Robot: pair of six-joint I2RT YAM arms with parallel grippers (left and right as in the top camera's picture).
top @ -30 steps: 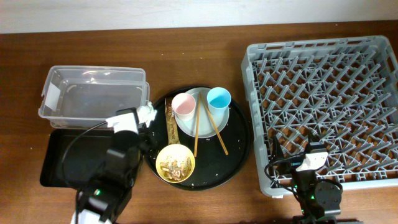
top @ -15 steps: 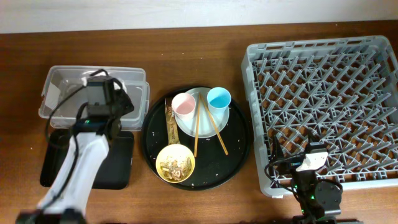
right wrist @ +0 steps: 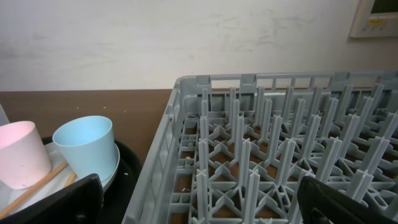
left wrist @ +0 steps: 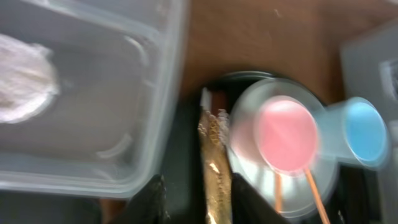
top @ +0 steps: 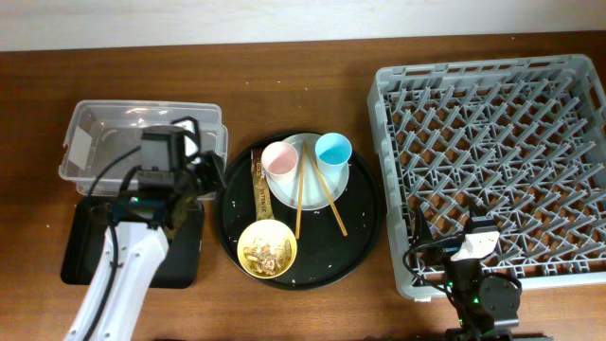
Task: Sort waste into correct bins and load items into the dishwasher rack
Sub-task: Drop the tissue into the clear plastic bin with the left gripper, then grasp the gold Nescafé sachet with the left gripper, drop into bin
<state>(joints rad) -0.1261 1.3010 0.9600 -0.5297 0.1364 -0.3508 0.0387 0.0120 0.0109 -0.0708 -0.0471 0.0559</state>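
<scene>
My left gripper is open and empty, over the gap between the clear tub and the round black tray. The white napkin lies inside the tub. In the left wrist view the brown-gold wrapper lies below, between my left gripper's fingers. The pink cup, blue cup and chopsticks sit on the white plate. The yellow bowl holds food scraps. My right gripper is open at the grey rack's front edge.
The shallow black rectangular tray lies in front of the tub, partly under my left arm. The right wrist view shows the rack's pegs ahead, with the blue cup and pink cup to the left.
My left gripper carried the napkin from the round tray's edge to over the tub and let it go there. It has since moved back right towards the wrapper. The right arm has not moved.
</scene>
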